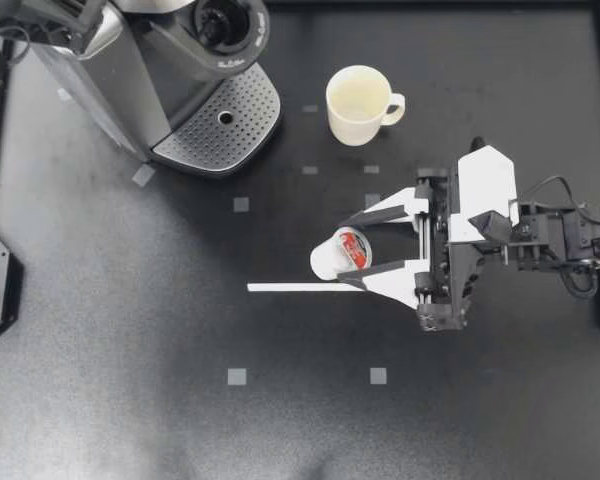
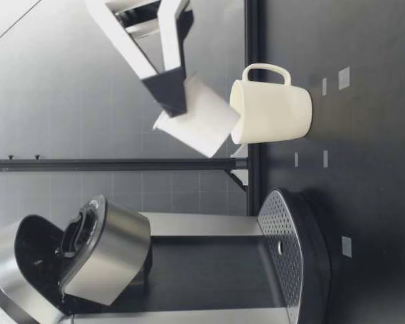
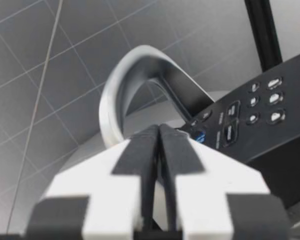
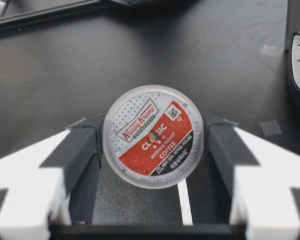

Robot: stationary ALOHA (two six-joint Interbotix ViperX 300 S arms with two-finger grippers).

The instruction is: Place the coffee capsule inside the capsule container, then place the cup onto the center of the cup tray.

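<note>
My right gripper is shut on the coffee capsule, a white pod with a red and white foil lid. The lid faces back toward the wrist, and a black pad presses each side of the capsule. In the low view the capsule hangs tilted, higher than the cup's rim. The cream cup stands upright on the table beyond the gripper, handle to the right. The coffee machine's perforated cup tray and its open capsule container are at the back left. My left gripper is shut and holds nothing, close to the machine's silver lid.
A thin white strip lies on the black table just under my right gripper. Small grey square markers dot the surface. The machine's lid stands raised. A button panel shows beside my left gripper.
</note>
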